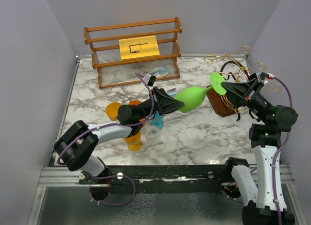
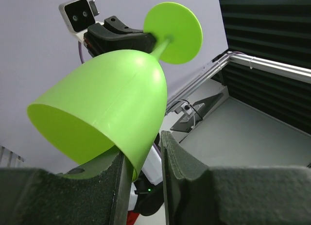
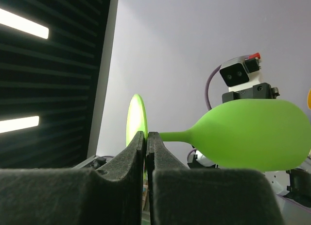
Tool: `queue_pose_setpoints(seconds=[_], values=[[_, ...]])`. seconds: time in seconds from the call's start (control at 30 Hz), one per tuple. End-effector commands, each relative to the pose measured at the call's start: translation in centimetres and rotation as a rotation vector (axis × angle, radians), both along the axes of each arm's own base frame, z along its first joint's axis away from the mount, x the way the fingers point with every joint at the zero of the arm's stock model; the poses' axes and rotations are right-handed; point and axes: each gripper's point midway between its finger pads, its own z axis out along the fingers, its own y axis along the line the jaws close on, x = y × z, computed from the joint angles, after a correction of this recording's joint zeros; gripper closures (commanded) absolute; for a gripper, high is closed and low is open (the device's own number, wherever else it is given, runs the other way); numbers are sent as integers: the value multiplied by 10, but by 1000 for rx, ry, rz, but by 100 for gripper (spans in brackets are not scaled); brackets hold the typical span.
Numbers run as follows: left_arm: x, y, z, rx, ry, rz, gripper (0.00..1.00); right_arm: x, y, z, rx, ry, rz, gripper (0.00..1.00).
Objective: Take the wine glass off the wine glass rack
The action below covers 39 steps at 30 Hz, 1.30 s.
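The lime-green wine glass (image 1: pixel 192 98) lies on its side in the air between my two grippers, foot toward the wine glass rack (image 1: pixel 223 106). The rack has a dark wooden base and curly gold and black wires. My right gripper (image 1: pixel 227 89) is shut on the glass's round foot (image 3: pixel 136 113), just in front of the wires. My left gripper (image 1: pixel 171 104) has its jaws either side of the bowl's rim (image 2: pixel 131 162). One finger is against the wall inside the bowl, and a gap shows at the other finger (image 2: pixel 180 162). The bowl takes up the left-centre part of the left wrist view (image 2: pixel 112 103).
A slatted brown shelf (image 1: pixel 133 64) with a yellow sheet stands at the back. Orange cups (image 1: pixel 113 110) (image 1: pixel 135 142) and pale blue and clear cups (image 1: pixel 155 129) sit under my left arm. Small packets (image 1: pixel 160 72) lie by the shelf. Grey walls close in both sides.
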Motion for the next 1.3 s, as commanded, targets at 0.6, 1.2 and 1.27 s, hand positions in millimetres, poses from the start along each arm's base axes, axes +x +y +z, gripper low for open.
queue_pose_setpoints(seconds=[0.6,1.2,1.27], values=[[-32,47,16,-118,-136,49,100,41,-14,-51,-273,-60,-257,23],[-8,48,-41,614,-60,311,100,53,-27,-37,-1015,-539,-305,1],[-5,51,-48,711,-50,342,100,50,-32,-36,-1100,-550,-321,1]])
